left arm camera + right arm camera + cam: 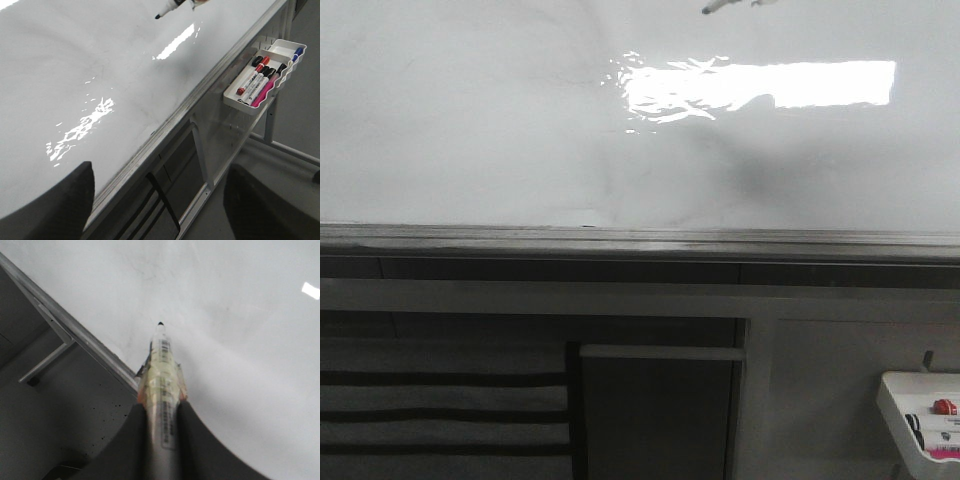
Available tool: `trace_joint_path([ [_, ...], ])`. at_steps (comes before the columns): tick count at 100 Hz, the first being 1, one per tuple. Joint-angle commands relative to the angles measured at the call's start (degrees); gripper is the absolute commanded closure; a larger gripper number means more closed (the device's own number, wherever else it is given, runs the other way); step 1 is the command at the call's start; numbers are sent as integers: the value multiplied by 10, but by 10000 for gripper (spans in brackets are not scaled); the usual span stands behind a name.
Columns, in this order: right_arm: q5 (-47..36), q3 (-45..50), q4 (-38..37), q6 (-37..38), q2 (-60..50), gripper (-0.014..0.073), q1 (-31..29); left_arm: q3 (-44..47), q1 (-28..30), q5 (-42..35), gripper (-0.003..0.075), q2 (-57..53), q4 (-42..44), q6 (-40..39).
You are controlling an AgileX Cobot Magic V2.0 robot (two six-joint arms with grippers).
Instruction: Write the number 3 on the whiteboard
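The whiteboard (470,130) is a wide glossy white board with faint grey smears; it also shows in the left wrist view (75,75) and the right wrist view (240,315). No black number 3 stroke shows on it. My right gripper (162,412) is shut on a marker (161,370) whose black tip points at the board, a little off its surface. The marker tip also shows at the top of the front view (712,8) and in the left wrist view (167,8). My left gripper (160,205) is open and empty, near the board's lower rail.
A grey metal rail (640,240) runs along the board's lower edge. A bright rectangular light reflection (760,85) sits on the board. A small white tray (260,75) with several markers hangs at the right below the rail, also in the front view (920,415).
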Motion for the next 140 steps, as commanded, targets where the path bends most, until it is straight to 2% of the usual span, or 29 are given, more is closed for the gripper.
trace_joint_path([
  [1, -24, -45, 13, 0, 23, 652, 0, -14, 2, -30, 227, -1, -26, -6],
  [18, -7, -90, -13, 0, 84, 652, 17, -14, 2, -30, 227, -1, -26, -6],
  [30, -24, -107, -37, 0, 114, 652, 20, -14, 2, -30, 227, -1, -26, -6],
  [50, -58, -108, -55, 0, 120, 652, 20, -14, 2, -30, 227, -1, -26, -6],
  [72, -55, -108, -69, 2, 120, 652, 10, -14, 2, -30, 227, -1, -26, -6],
  [80, -55, -108, -88, 26, 119, 652, -3, -14, 2, -30, 227, -1, -26, -6],
  [89, -27, -108, -114, 48, 111, 652, -21, -14, 2, -30, 227, -1, -26, -6],
  [102, 21, -99, -95, 48, 104, 652, -22, -14, 2, -30, 227, -1, -26, -6],
  [126, -84, -67, -77, 44, 116, 652, 23, -14, 2, -30, 227, -1, -26, -6],
  [140, -83, -67, -87, 48, 117, 652, 15, -14, 2, -31, 227, -1, -26, -6],
])
